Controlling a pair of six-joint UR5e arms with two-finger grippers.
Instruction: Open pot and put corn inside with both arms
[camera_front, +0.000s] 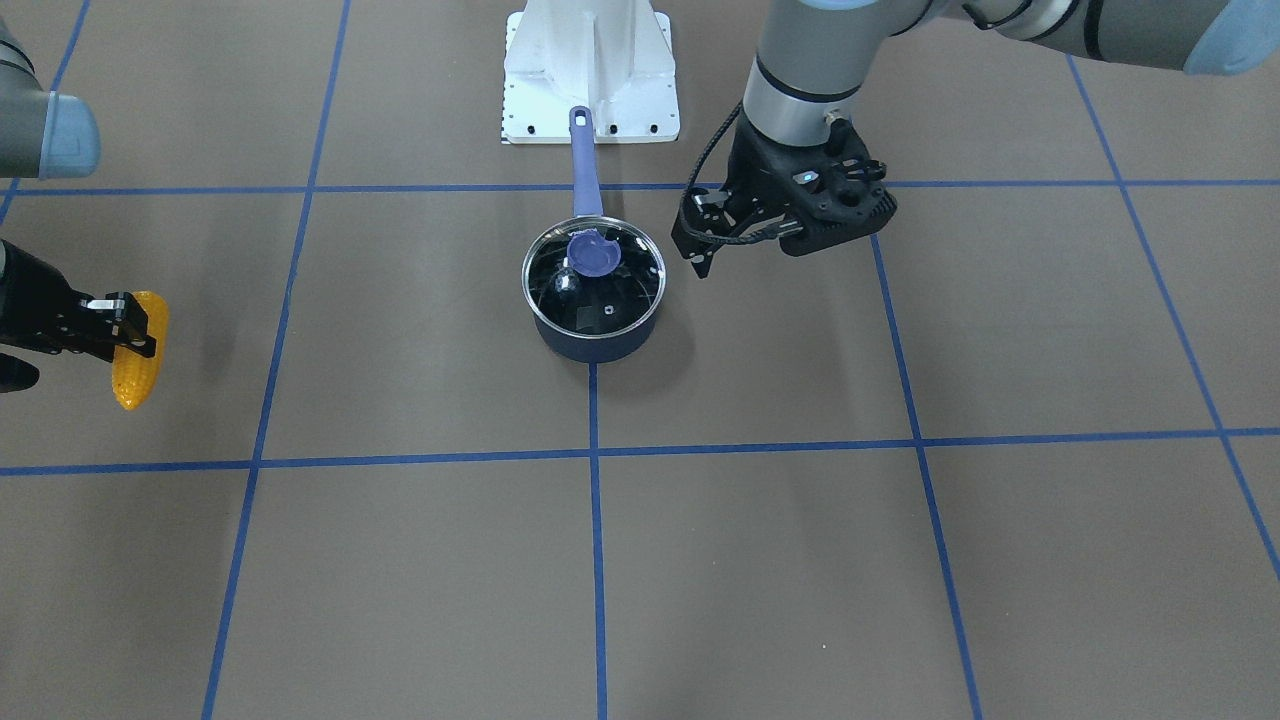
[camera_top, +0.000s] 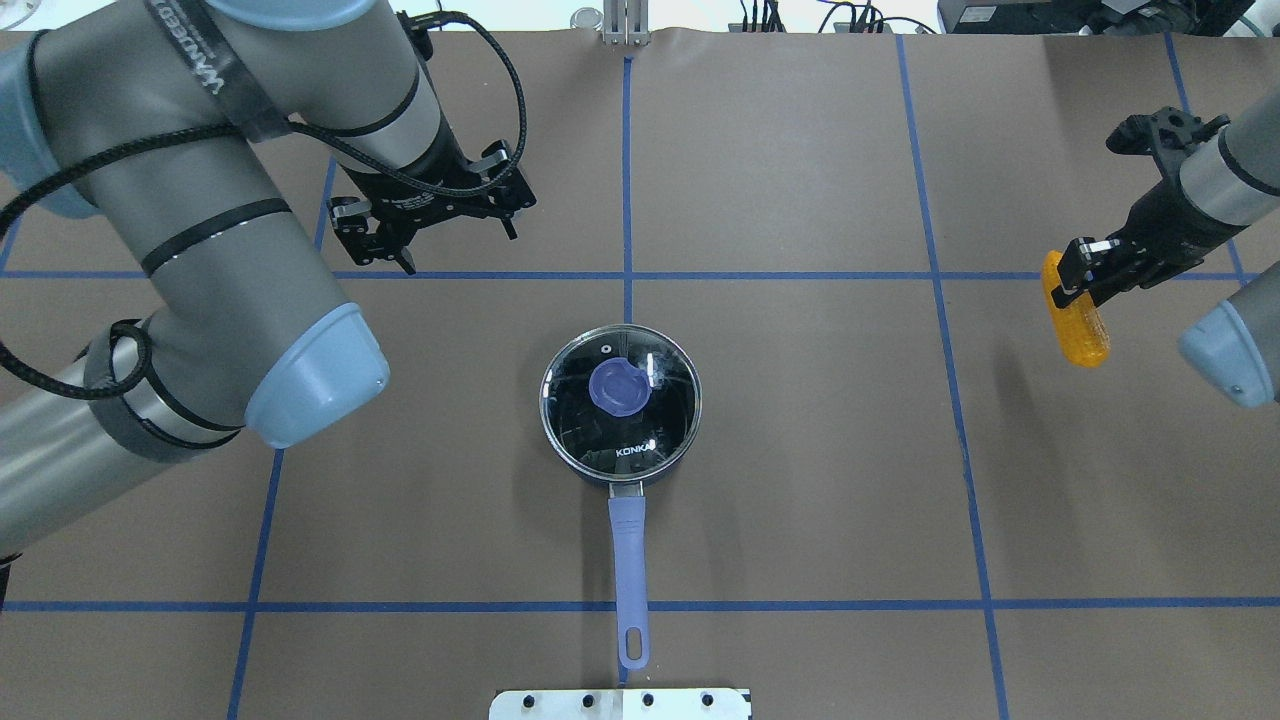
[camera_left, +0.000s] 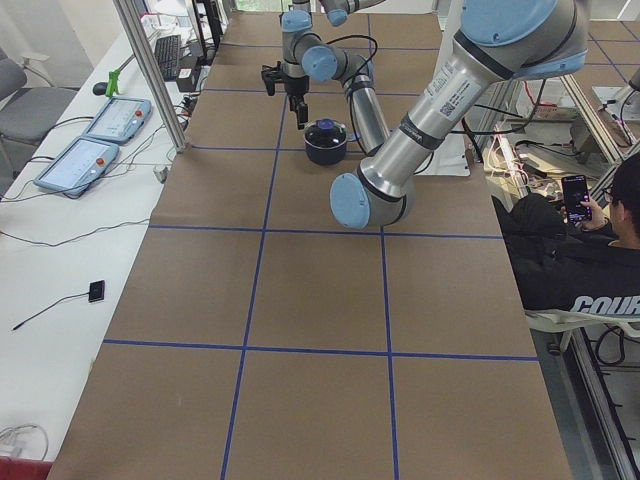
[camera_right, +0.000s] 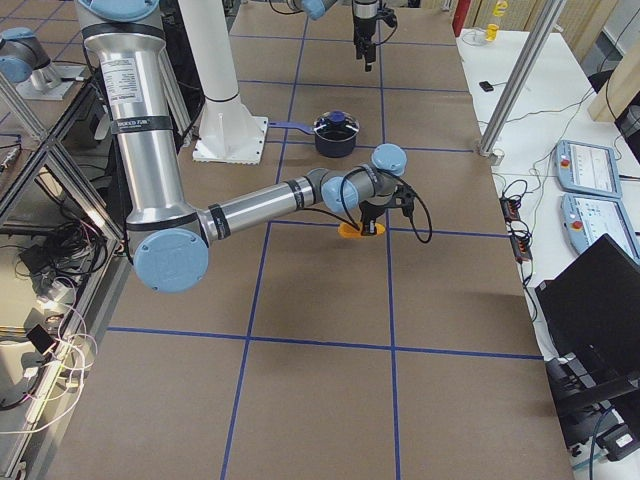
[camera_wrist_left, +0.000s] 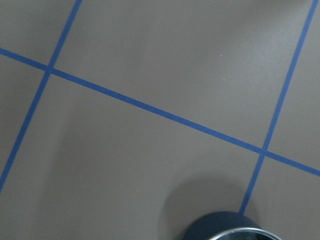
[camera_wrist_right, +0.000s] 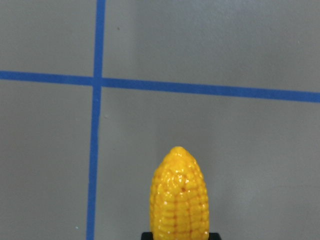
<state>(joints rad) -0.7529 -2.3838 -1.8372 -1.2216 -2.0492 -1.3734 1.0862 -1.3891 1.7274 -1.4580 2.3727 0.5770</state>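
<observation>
The navy pot (camera_front: 595, 342) stands at the table's middle, its purple-blue handle (camera_top: 628, 570) pointing toward my base. A clear glass lid (camera_top: 620, 420) with a blue knob (camera_top: 620, 387) covers it. The pot's edge also shows at the bottom of the left wrist view (camera_wrist_left: 225, 231). My left gripper (camera_top: 460, 250) is open and empty, hovering beyond the pot and to its left. My right gripper (camera_top: 1075, 278) is shut on the orange-yellow corn (camera_top: 1078, 325) far to the right. The corn also shows in the front-facing view (camera_front: 137, 360) and the right wrist view (camera_wrist_right: 180, 195), tip pointing away.
The white base plate (camera_front: 590, 90) sits just behind the handle's end. Blue tape lines grid the brown table. A side bench with teach pendants (camera_left: 105, 120) and a seated operator (camera_left: 600, 250) lie off the table's edges.
</observation>
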